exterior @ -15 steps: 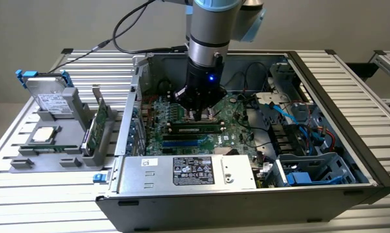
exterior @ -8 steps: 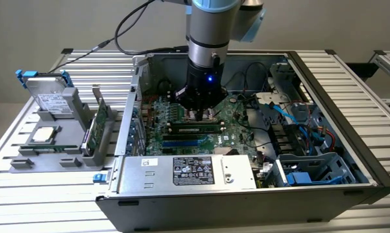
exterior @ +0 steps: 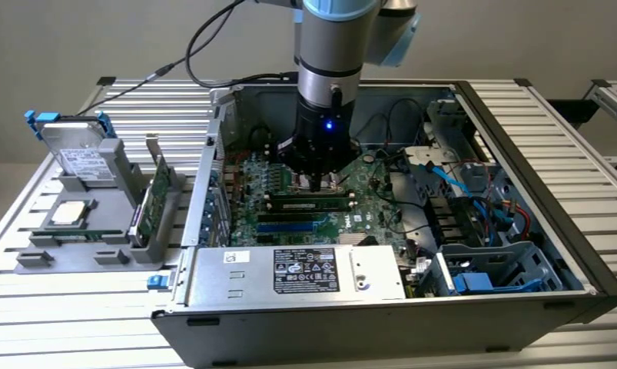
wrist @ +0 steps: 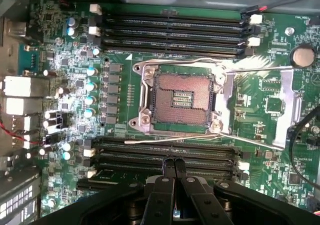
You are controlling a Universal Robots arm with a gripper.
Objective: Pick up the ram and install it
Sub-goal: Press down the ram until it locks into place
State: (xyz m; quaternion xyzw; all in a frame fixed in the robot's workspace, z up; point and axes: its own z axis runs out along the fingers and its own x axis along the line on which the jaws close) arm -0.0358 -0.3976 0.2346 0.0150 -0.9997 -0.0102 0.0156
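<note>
A: Where is the ram, and which way does it run?

B: Start from the open computer case [exterior: 554, 192] on the slatted table [exterior: 41, 323]; on its floor is the green motherboard [exterior: 365, 196]; the ram [exterior: 308, 204] stands on edge in one of the long memory slots near the board's middle; its long axis runs level, from the exterior view's left to the exterior view's right, parallel to the neighbouring slots; its dark chips face the camera.

A: Any writing you can read?

B: The silver power supply [exterior: 237, 277] at the case's near edge carries a black-and-white label [exterior: 306, 270]; its print is too small to read; the hard drive [exterior: 77, 154] in the grey holder [exterior: 37, 261] beside the case has a white label, also unreadable; the board's white lettering reads "DELL" beside the memory slots, but its small print is not legible.

A: And the gripper?

B: The gripper [exterior: 316, 183] hangs straight down from the arm inside the case; in the wrist view the gripper [wrist: 174, 164] has its two black fingers pressed together, with nothing between them; the tips hover over the lower bank of slots, just beside the processor socket [wrist: 182, 97]; the ram lies directly below the tips, about at its mid-length; whether they touch it I cannot tell.
</note>
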